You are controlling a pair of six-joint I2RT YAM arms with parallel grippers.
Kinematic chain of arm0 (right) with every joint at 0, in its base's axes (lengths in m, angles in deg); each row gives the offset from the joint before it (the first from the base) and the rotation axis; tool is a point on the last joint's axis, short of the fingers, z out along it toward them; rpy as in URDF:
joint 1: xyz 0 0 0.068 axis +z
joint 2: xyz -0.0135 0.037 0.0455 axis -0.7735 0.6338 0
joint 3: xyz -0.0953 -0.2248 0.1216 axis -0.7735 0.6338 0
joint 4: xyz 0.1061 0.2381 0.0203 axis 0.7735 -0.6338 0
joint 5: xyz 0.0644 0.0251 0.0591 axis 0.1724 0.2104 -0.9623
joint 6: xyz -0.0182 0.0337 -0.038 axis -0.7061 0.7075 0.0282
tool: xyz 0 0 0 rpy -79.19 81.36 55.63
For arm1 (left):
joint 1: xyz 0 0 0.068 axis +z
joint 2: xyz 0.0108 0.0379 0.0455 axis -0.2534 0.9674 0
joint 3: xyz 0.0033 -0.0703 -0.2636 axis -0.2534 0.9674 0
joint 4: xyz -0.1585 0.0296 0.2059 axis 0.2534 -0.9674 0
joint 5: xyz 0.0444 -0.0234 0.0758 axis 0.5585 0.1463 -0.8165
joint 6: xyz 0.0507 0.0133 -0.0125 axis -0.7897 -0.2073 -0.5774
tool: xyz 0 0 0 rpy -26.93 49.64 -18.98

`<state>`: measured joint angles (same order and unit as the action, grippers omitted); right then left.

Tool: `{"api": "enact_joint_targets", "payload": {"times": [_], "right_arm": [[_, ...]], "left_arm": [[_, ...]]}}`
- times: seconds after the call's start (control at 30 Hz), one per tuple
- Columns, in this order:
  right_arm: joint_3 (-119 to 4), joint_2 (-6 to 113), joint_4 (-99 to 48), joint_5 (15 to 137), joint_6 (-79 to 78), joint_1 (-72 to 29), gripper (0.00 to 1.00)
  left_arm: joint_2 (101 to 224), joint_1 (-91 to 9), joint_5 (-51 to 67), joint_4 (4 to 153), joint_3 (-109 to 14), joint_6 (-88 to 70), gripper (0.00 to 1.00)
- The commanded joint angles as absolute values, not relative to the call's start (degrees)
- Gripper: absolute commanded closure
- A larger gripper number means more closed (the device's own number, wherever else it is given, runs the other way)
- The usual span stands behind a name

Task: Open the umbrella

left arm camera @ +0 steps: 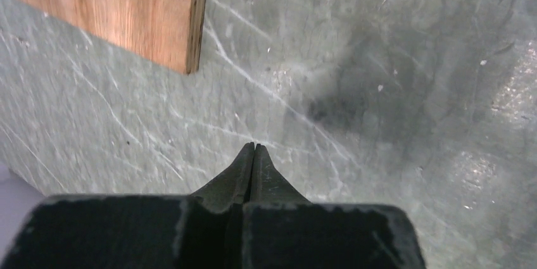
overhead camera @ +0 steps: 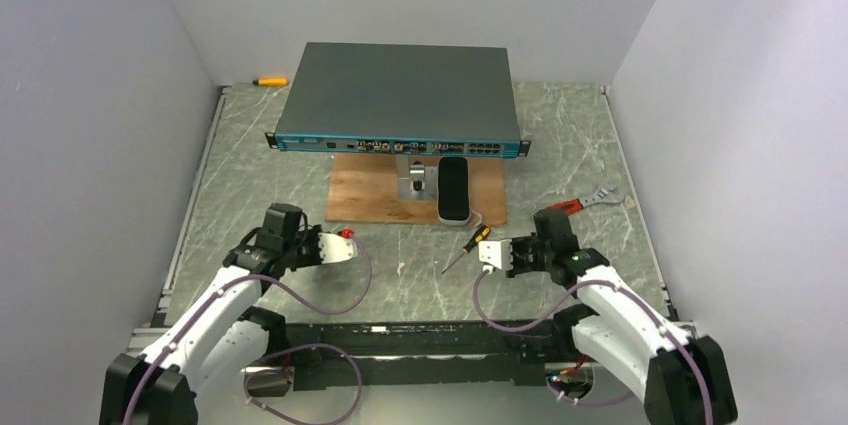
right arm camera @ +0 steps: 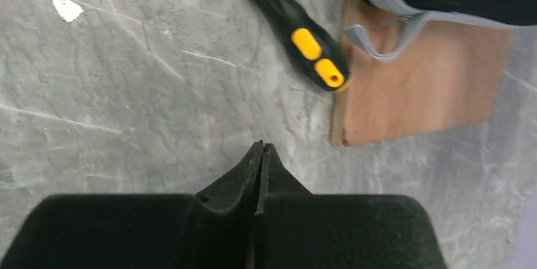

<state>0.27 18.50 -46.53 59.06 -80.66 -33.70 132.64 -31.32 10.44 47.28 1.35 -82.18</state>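
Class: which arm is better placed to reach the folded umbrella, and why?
Right. The right gripper sits nearer the umbrella, which shows in its wrist view; the left gripper sees only the board.

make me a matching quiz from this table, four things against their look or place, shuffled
Things:
1 umbrella
2 switch
3 wrench
4 near screwdriver

Descriptions:
a black and yellow handle
b black oblong, pale rim
c grey top, blue front
d silver, right of the board

Pairs: 1-b, 2-c, 3-d, 4-a
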Motion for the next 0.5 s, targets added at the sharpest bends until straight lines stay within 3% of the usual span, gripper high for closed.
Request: {"api": "enact_joint_targets", "payload": {"times": [0.0, 0.47], "right_arm": [[0.2, 24.6, -38.1, 59.9, -80.6, -31.4, 1.0], [1.3, 41.3, -20.6, 68.4, -80.7, -26.5, 1.0]], "left_arm": [[135.7, -32.8, 14.1, 53.7, 1.8, -85.2, 1.0], [150.3, -36.4, 9.2, 70.4, 5.5, -94.3, 1.0]]}}
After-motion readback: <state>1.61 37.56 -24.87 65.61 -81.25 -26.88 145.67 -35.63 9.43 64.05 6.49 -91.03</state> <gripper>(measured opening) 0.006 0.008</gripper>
